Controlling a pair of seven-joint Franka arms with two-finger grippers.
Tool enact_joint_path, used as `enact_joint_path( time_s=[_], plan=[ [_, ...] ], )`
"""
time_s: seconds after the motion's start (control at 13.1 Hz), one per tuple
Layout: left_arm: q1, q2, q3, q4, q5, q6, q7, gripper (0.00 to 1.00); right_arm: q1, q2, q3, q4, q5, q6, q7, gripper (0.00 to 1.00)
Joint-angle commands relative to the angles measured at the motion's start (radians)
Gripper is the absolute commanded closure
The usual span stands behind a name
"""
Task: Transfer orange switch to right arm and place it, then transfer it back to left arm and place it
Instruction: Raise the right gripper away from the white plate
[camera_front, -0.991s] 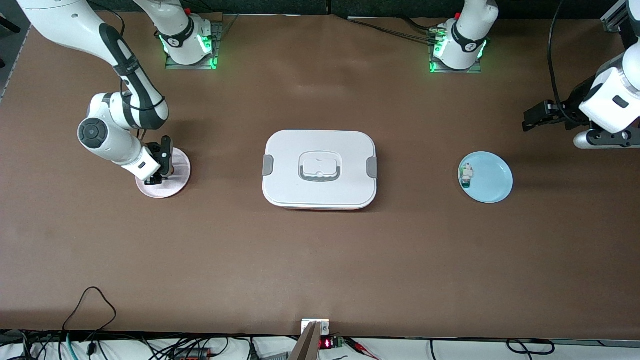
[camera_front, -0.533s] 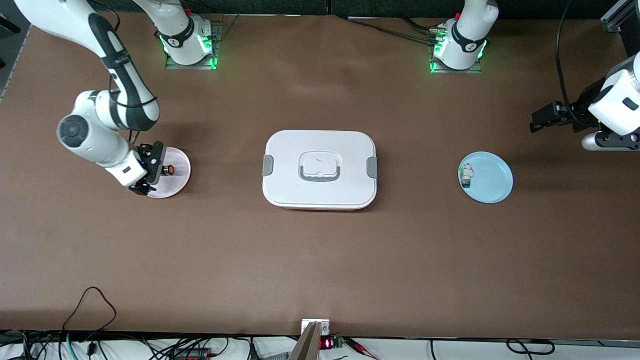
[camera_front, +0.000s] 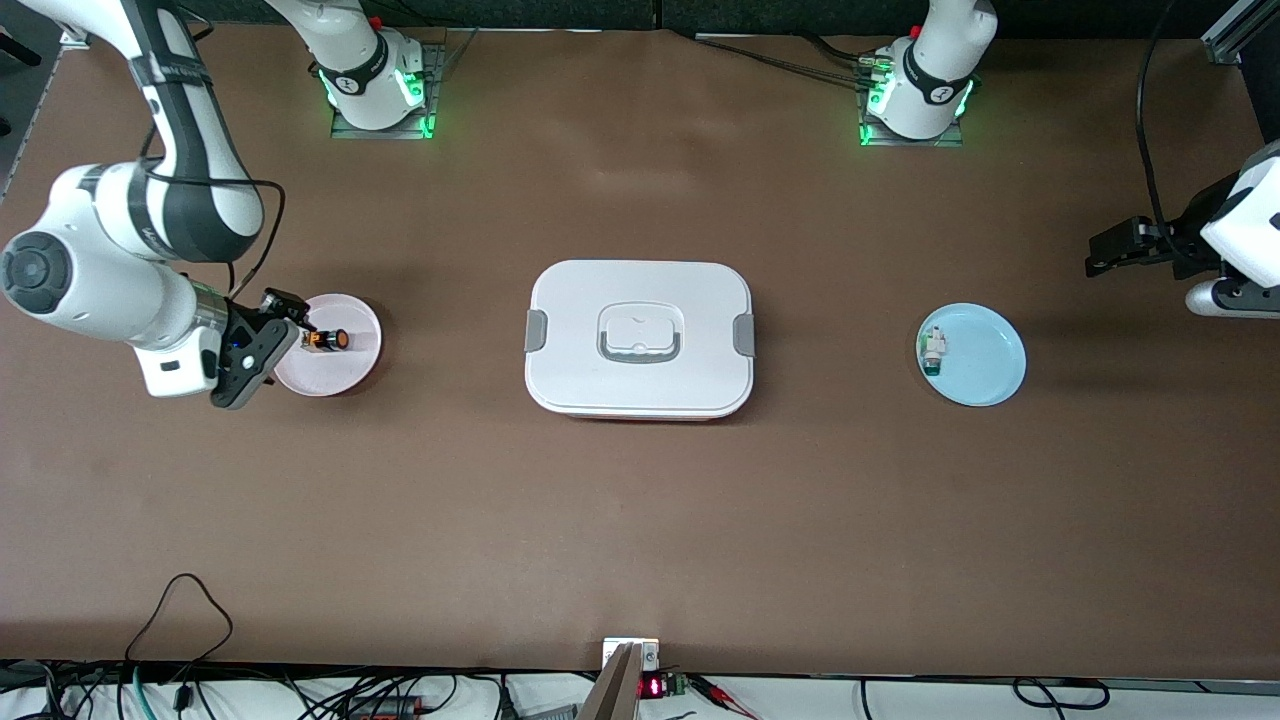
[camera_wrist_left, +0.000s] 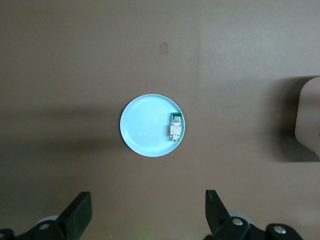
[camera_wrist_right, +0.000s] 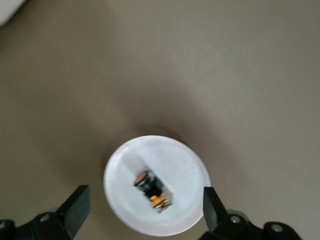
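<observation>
Orange switch is lying on its side on the pale pink plate toward the right arm's end of the table, its round orange end pointing toward the box, and nothing is gripping it. In the right wrist view the switch is sitting near the middle of that plate, with the two black fingers standing wide apart on either side of the plate and well clear of the switch. The right arm is reaching from its base along the top of the front view, its forearm bending down and its bulky white wrist hanging over the table at its own end. The right gripper is hovering over the edge of the pink plate just beside the switch, its jaws spread fully and holding nothing. The box is sitting closed in the middle of the table, between the pink plate and a light blue plate. A small white-and-green component is resting on the blue plate, at the rim closest to the box. The left arm is waiting at its own end of the table, mostly cut off by the frame edge, and the left gripper is hanging over bare table, apart from the blue plate, pointing toward the table's middle. In the left wrist view its fingers are spread wide and empty, with the blue plate and the component well below them.
</observation>
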Motion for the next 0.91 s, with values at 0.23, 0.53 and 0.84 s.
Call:
enact_joint_path(
  time_s=[0.23, 0.53, 0.84],
  plan=[
    [0.001, 0.015, -0.007, 0.032, 0.016, -0.010, 0.010, 0.00, 0.031, -0.037, -0.002, 0.183, 0.019, -0.289, 0.576, 0.00],
    [0.050, 0.020, -0.055, 0.040, 0.011, -0.010, 0.010, 0.00, 0.034, -0.048, -0.008, 0.379, 0.008, -0.557, 0.805, 0.00],
    [0.060, 0.014, -0.081, 0.037, 0.011, -0.031, -0.046, 0.00, 0.037, -0.074, -0.163, 0.454, 0.002, -0.586, 0.783, 0.00]
  ],
)
